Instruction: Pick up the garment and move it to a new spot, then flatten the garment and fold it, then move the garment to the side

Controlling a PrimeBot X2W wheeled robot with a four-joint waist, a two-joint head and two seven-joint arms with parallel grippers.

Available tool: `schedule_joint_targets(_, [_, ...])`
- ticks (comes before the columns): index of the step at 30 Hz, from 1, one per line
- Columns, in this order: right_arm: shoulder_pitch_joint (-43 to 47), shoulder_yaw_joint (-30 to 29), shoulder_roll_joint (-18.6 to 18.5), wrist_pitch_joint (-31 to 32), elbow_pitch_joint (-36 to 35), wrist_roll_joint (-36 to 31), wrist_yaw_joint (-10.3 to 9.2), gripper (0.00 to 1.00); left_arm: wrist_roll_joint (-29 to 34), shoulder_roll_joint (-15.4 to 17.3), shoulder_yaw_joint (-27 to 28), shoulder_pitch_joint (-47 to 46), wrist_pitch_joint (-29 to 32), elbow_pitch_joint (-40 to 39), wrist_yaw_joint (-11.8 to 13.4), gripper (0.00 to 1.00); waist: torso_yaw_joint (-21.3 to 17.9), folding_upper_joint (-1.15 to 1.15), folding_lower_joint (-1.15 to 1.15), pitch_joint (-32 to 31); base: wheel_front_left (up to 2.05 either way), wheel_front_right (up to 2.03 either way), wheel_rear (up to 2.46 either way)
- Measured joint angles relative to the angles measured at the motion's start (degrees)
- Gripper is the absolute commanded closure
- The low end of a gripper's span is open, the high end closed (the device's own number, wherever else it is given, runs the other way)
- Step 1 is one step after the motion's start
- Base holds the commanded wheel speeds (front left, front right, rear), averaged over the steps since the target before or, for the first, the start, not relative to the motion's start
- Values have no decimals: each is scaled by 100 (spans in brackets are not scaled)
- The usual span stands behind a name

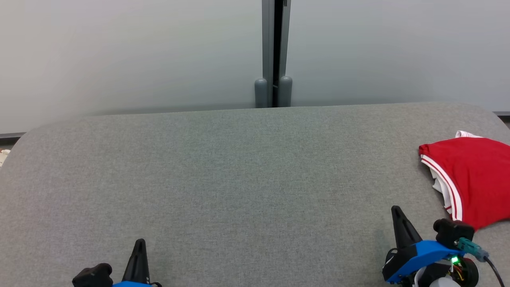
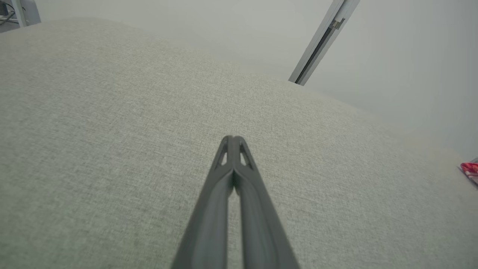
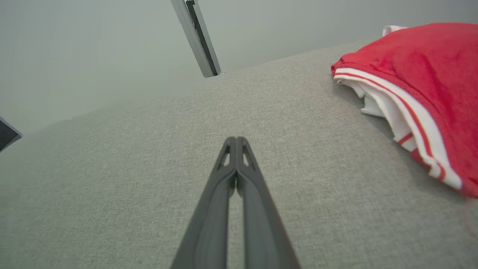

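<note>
1. Red cloth with a white band makes up the garment (image 1: pixel 474 175), which lies bunched at the far right of the grey fabric-covered counter (image 1: pixel 239 167) and runs off the right edge of the head view.
2. The garment's left border carries the white band with thin red stripes. White cloth is tucked under that border, and a small white tip pokes out at the far side.
3. In the right wrist view the garment (image 3: pixel 422 63) fills the upper right, its striped hem facing the camera. The layers are folded loosely over each other.
4. In the left wrist view the garment (image 2: pixel 469 169) is a small red scrap at the right edge, well apart from that arm.
5. The left gripper (image 1: pixel 139 244) sits at the lower left of the head view, pointing away from the robot. Its fingers (image 2: pixel 224 194) are clenched tip to tip with nothing between them, over bare counter.
6. The right gripper (image 1: pixel 395 210) sits at the lower right, leaning slightly left, near the garment's near-left corner but apart from it. Its fingers (image 3: pixel 220 194) are likewise pressed together on nothing.
7. Behind the counter, a grey post (image 1: pixel 274 52) divides pale wall panels.
</note>
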Motion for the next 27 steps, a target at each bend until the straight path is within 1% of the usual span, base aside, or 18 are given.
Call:
schedule_joint_targets(11, [87,-20,0,230,-367,1161,0,100,-1033,-1,132,-44,258,-223,-5,100,32,0,0,4,0,0,0])
schedule_joint_targets(27, [198,-107,-1,578,-779,2588,0,100,-2315,-1,298,-162,612,-475,-38,100,79,0,0,10,0,0,0])
